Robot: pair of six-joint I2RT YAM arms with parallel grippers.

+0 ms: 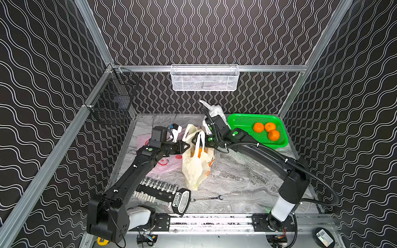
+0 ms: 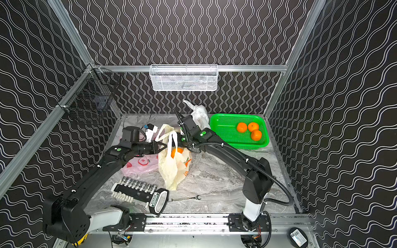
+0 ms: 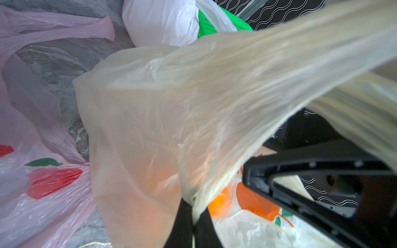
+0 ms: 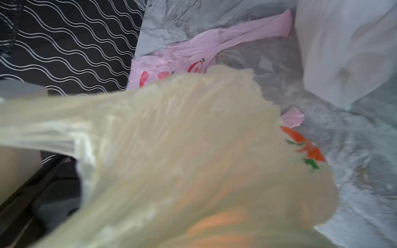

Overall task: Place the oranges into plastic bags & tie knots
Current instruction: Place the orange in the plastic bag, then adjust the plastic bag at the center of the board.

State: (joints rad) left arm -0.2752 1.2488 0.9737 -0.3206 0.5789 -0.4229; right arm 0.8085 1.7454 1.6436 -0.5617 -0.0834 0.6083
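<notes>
The yellowish plastic bag (image 1: pixel 194 169) (image 2: pixel 171 171) stands mid-table with an orange (image 1: pixel 199 152) (image 2: pixel 176 152) showing through it. My left gripper (image 1: pixel 188 146) (image 3: pixel 194 209) is shut on a bunched fold of the bag's rim. My right gripper (image 1: pixel 203 140) is at the opposite side of the mouth; the bag (image 4: pixel 171 150) fills the right wrist view and hides its jaws. Three oranges (image 1: pixel 267 130) lie in the green basket (image 1: pixel 240 120). A white bag (image 1: pixel 216 111) with a bunched neck and tail stands behind the right arm. A pink bag (image 1: pixel 166 168) lies flat under the left arm.
A socket rail (image 1: pixel 159 189) and a wrench (image 1: pixel 206 198) lie near the table's front edge. A white mesh basket (image 1: pixel 204 78) hangs on the back wall and a black wire basket (image 1: pixel 113 103) on the left wall. A small white device (image 1: pixel 177 131) sits behind the left wrist.
</notes>
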